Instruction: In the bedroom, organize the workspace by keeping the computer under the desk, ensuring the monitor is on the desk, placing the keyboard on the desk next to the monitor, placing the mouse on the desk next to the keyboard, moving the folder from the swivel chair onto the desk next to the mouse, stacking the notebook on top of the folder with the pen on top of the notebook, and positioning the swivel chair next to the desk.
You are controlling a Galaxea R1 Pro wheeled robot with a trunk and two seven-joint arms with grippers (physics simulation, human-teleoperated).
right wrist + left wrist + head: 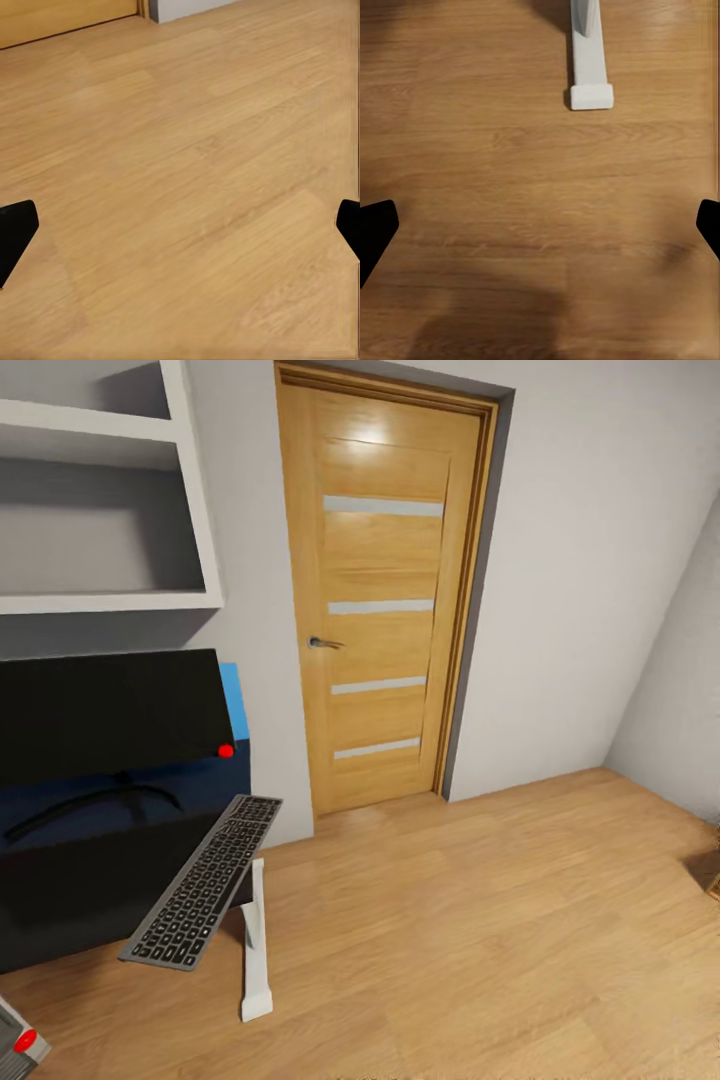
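Observation:
The monitor (pixel 105 715) stands on the glossy black desk (pixel 70 900) at the left of the head view, screen dark, a red dot at its lower right corner. The black keyboard (pixel 205 880) lies slanted at the desk's right end, and its near end juts past the desk edge. A white desk leg (pixel 255 940) stands under it and shows again as the leg's foot (pixel 589 64) in the left wrist view. A corner of the computer (pixel 20 1045), with its red spot, peeks in at the bottom left. My left gripper (pixel 540 232) and right gripper (pixel 180 232) are open over bare wooden floor.
A closed wooden door (pixel 385 600) is in the wall ahead. White wall shelves (pixel 110 490) hang above the monitor, and a blue wall panel (pixel 235 705) sits behind it. Wooden floor (pixel 480 940) stretches to the right, with a brown object (pixel 708 870) at the right edge.

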